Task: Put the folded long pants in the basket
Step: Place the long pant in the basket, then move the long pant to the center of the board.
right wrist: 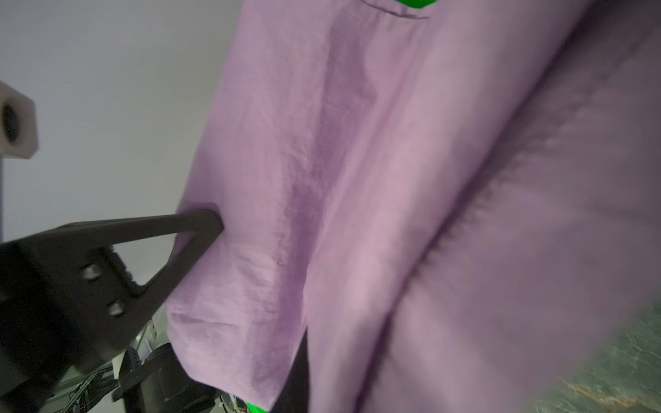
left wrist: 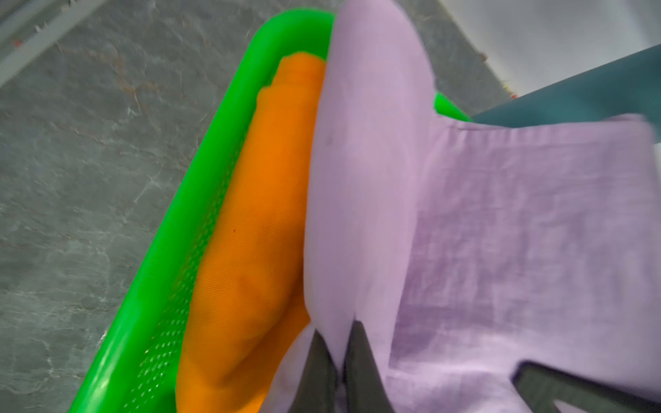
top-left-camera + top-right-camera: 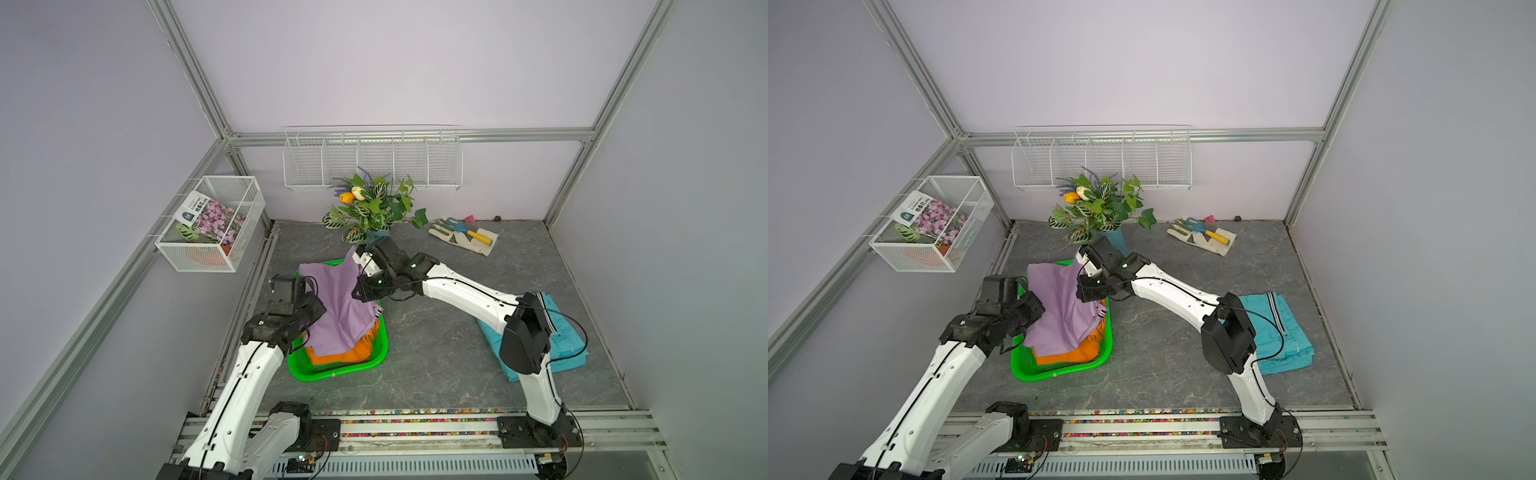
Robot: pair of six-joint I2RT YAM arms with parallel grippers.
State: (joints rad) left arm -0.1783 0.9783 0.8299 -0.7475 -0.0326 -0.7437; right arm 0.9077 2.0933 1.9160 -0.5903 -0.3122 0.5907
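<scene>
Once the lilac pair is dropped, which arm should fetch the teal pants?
Right, likely: the teal pants lie on the table by the right arm; the left gripper is over the green basket.

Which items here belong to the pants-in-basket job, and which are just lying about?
Job: green basket; orange pants inside it; lilac pants, pinched by left gripper and right gripper over it; teal pants, outside it.
Lying about: potted plant; gloves; hand fork; wire box; wire rack.
</scene>
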